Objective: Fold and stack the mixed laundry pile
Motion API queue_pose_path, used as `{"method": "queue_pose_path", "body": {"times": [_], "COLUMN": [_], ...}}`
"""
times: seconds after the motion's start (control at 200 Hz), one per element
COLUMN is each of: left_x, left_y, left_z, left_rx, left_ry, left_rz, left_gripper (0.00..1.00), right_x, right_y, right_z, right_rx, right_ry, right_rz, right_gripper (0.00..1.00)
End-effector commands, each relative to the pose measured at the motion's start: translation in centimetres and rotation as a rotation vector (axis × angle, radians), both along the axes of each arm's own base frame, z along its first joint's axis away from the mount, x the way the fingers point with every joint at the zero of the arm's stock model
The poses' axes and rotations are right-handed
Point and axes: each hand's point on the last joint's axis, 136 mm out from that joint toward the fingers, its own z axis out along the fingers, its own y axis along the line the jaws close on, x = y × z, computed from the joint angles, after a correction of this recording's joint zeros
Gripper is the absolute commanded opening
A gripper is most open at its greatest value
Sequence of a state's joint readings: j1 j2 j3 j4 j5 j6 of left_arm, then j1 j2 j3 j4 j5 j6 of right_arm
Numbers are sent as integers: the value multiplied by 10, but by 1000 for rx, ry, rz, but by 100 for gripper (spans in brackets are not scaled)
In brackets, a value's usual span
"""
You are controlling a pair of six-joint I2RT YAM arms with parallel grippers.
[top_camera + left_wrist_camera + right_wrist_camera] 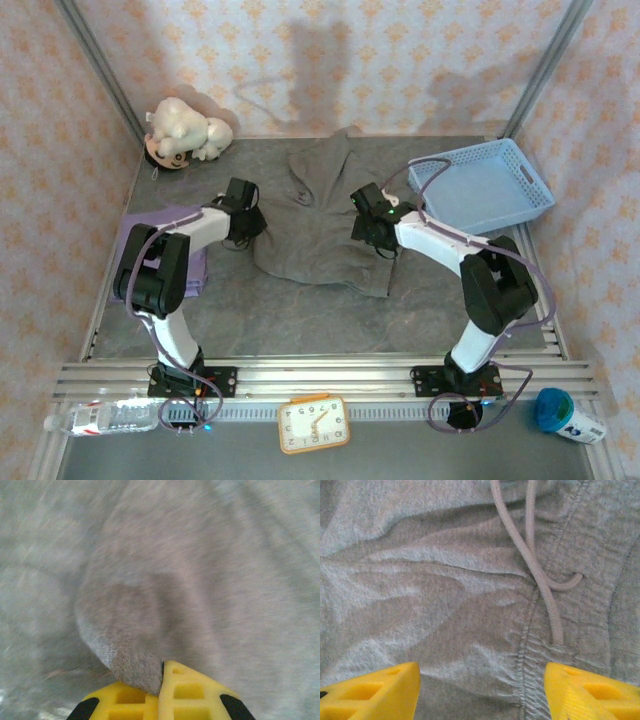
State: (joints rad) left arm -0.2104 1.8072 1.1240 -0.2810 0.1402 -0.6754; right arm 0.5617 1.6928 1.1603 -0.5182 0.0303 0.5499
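Grey tabletop [300,320]: left pincer [162,674] clamped on what seem the grey trousers [320,230]; right pincer [481,680] apart.

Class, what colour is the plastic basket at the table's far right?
Light blue; the basket shows best from above.

A dark, stone-patterned table top [300,320] is seen, walled at the back and sides. A grey garment [320,215] is spread loosely across its middle, creased and uneven. A lilac garment [140,220] is laid flat at the left edge. A white plush toy [185,130] is set in the far left corner, and a light blue lattice basket [532,182] at the far right. Along the near ledge, a plastic bottle [105,416], an orange clock [314,424] and a blue-lidded container [565,415] are placed.
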Motion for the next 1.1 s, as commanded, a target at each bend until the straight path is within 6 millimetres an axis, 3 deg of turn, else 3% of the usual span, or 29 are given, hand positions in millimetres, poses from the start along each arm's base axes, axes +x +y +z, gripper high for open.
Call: {"method": "queue_pose_path", "body": {"times": [0.0, 0.04, 0.07, 0.12, 0.15, 0.315, 0.595, 0.746, 0.796, 0.971, 1.096], "left_x": [35, 42, 47, 53, 55, 49, 5, -27, -36, -58, -58], "left_y": [-16, -27, -32, -35, -37, -26, 45, 58, 58, 52, 54], "left_z": [52, 63, 56, 54, 52, 49, 41, 28, 24, 1, -17], "left_rx": [206, 281, 345, 442, 476, 504, 295, 200, 181, 97, 103], "left_ry": [-70, -55, -9, 42, 66, 58, 8, -1, -6, -2, 24], "left_rz": [-168, -242, -286, -315, -328, -281, -4, 93, 104, 144, 164], "left_gripper": [0, 0, 8, 40, 53, 80, 80, 76, 72, 27, 23], "right_x": [-2, -3, -3, -3, -2, -4, -10, -15, -17, -19, -19], "right_y": [-12, -13, -12, -13, -12, -12, -8, -7, -7, -8, -7], "right_z": [5, 2, 1, -1, -2, -3, -4, -6, -7, -6, -3], "right_rx": [-22, -23, -24, -25, -24, -26, 3, 15, 12, 7, 11], "right_ry": [-23, -18, -15, -11, -9, -2, 17, 28, 30, 32, 24], "right_rz": [-37, -39, -41, -45, -45, -41, -20, -20, -19, -17, -17], "right_gripper": [66, 66, 66, 66, 66, 65, 64, 63, 63, 63, 62]}}
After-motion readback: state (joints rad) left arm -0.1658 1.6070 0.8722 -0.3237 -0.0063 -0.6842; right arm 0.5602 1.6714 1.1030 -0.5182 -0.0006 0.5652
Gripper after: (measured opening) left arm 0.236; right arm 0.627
